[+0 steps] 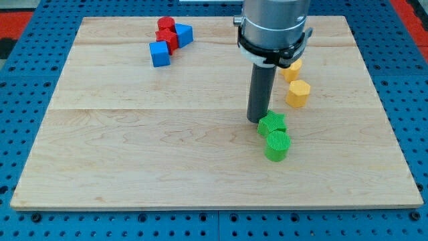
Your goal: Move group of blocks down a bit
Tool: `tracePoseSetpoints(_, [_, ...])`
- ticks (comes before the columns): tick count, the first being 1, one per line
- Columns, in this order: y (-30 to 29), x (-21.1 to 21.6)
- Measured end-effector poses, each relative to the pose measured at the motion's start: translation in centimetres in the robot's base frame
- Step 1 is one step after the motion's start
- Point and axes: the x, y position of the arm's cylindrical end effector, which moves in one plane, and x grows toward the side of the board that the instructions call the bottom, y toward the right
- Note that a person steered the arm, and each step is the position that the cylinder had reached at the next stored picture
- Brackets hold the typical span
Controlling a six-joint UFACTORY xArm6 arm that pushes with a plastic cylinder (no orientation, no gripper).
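Observation:
My tip (257,120) rests on the board just left of and slightly above a green star-shaped block (273,123). A green cylinder (277,145) sits right below the star, touching it. At the view's top left is a cluster: a red cylinder (166,24), a red block (168,39), a blue triangular block (184,34) and a blue cube (160,53). Two yellow blocks lie to the right of the rod: one (292,69) partly hidden by the arm, and a yellow hexagonal one (298,93) below it.
The wooden board (134,147) lies on a blue pegboard table (27,80). The arm's grey body (274,27) hangs over the board's top centre-right.

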Motion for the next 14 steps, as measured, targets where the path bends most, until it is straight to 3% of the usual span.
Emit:
tracePoseSetpoints(3, [-15.4, -5.7])
tracePoseSetpoints(5, [-25.3, -11.8])
tracePoseSetpoints(6, [-25.4, -11.9])
tracePoseSetpoints(7, [-25.2, -14.8])
tracePoseSetpoints(9, [-21.7, -25.1])
tracePoseSetpoints(10, [-19.5, -27.5])
tracePoseSetpoints(12, [-15.8, -25.7])
tracePoseSetpoints(14, [-15.8, -22.2])
